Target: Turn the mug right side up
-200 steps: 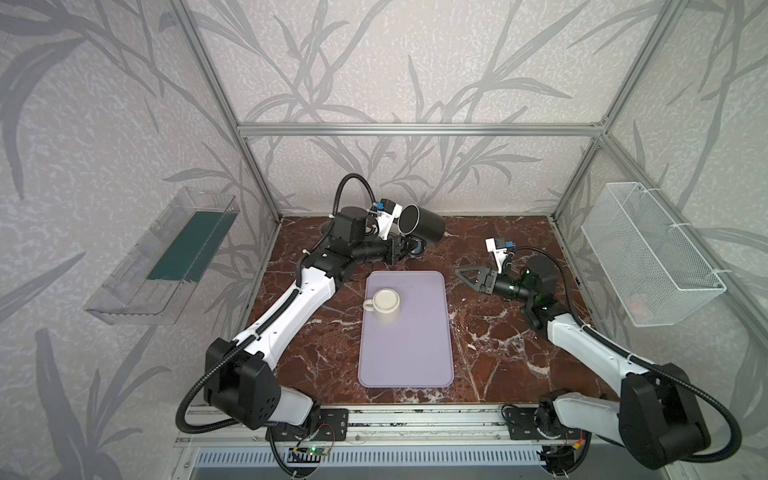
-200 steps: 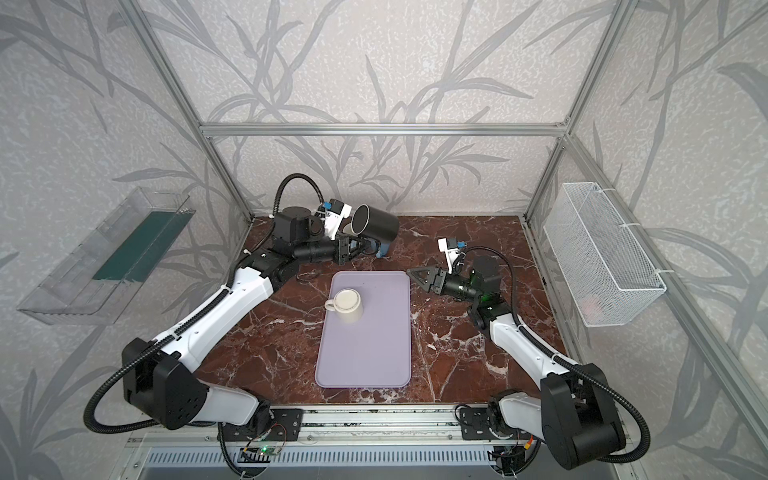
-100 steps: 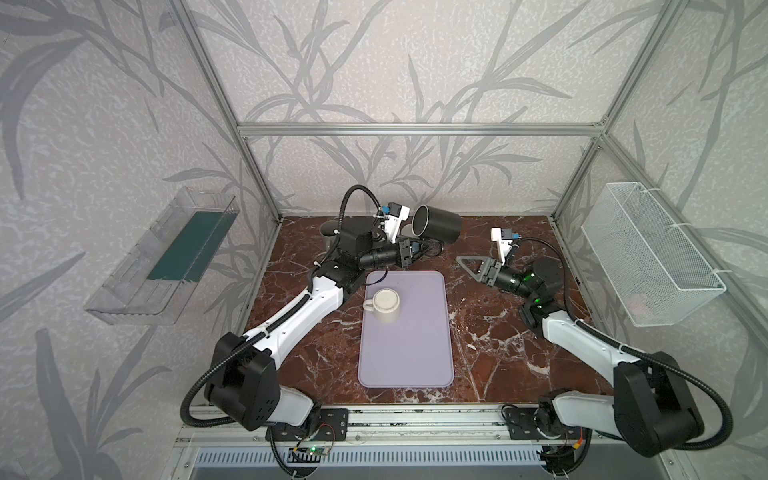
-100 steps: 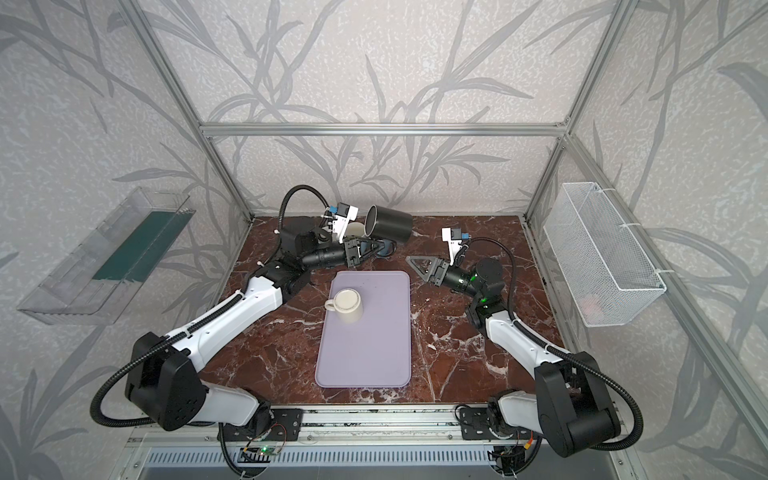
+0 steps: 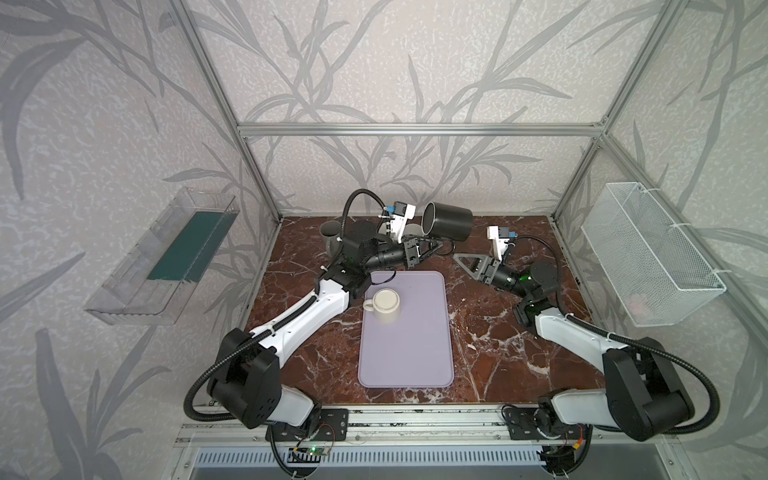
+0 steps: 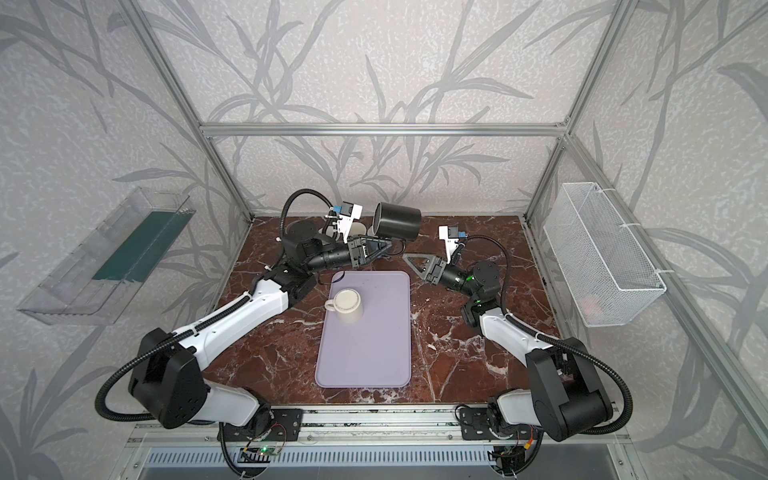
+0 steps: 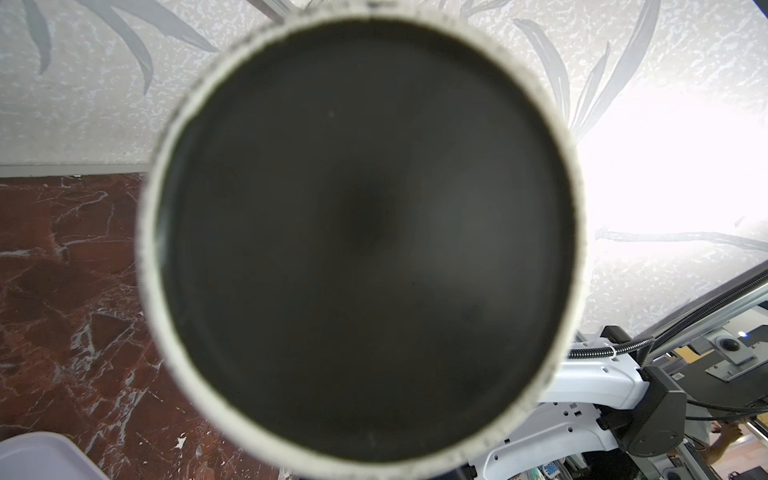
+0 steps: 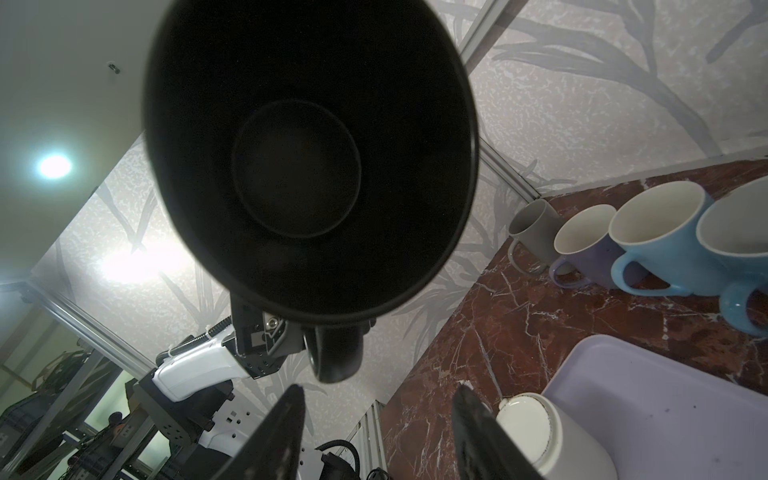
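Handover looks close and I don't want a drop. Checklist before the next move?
1. Left tool shut on the black mug at its handle: ok.
2. Mug lifted off the table: ok.
3. Mug upright: not ok; it is on its side, mouth toward the right arm.
4. Right tool open: ok.
5. Right tool on the mug: not ok; they are apart.
6. Bare room on the mat: ok; the white mug stands upside down near one corner.
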Action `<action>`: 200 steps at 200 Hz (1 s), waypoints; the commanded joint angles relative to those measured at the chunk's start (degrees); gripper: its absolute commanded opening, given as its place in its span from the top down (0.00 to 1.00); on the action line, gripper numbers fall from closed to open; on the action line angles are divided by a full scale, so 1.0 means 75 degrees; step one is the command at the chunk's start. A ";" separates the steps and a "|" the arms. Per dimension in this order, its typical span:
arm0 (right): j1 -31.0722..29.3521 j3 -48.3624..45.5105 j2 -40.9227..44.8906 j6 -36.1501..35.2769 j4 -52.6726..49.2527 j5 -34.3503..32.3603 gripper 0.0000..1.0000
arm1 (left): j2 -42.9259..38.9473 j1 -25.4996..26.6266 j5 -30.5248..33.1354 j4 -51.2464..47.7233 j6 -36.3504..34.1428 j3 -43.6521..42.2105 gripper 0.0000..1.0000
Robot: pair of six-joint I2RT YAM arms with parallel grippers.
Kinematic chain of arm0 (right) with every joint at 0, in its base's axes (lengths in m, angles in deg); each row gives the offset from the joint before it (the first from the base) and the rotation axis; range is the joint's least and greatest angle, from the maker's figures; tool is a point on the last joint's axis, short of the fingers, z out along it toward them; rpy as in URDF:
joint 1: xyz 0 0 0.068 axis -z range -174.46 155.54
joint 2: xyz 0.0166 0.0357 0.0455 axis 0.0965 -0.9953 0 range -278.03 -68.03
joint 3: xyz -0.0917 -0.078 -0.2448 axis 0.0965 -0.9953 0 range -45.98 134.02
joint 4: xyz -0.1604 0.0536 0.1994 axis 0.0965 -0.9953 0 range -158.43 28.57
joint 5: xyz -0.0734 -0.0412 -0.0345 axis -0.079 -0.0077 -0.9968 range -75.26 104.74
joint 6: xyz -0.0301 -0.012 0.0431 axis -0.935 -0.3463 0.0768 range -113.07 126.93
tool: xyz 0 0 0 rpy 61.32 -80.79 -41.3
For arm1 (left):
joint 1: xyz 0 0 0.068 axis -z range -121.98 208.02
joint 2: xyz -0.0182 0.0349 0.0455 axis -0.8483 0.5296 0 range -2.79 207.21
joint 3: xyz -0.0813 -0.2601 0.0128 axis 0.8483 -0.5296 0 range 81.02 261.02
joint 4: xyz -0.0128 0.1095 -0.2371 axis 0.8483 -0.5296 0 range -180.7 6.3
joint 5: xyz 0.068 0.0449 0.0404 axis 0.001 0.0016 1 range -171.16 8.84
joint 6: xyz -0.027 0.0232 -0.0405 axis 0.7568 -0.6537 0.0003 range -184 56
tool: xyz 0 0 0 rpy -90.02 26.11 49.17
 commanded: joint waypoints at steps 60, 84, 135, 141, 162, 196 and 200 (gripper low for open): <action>-0.0026 0.0311 0.0362 -0.0043 0.0357 0.0085 0.49 | -0.0059 0.0136 -0.0334 0.1459 0.0337 -0.0059 1.00; -0.0026 0.0384 0.0409 -0.0032 0.0381 0.0159 0.50 | -0.0025 0.0174 -0.0354 0.1537 0.0383 -0.0093 1.00; -0.0026 0.0457 0.0456 -0.0020 0.0379 0.0234 0.59 | 0.0132 0.0243 -0.0503 0.2004 0.0710 -0.0095 1.00; -0.0026 0.0452 0.0471 -0.0023 0.0392 0.0232 0.60 | 0.0164 0.0245 -0.0516 0.1995 0.0730 -0.0085 1.00; -0.0026 0.0454 0.0469 0.0006 0.0452 0.0258 0.64 | 0.0189 0.0279 -0.0536 0.2058 0.0754 -0.0071 1.00; -0.0014 0.0459 0.0503 0.0027 0.0475 0.0258 0.70 | 0.0223 0.0290 -0.0622 0.2236 0.0894 -0.0094 1.00; -0.0020 0.0452 0.0512 0.0028 0.0475 0.0253 0.71 | 0.0224 0.0298 -0.0624 0.2239 0.0908 -0.0088 1.00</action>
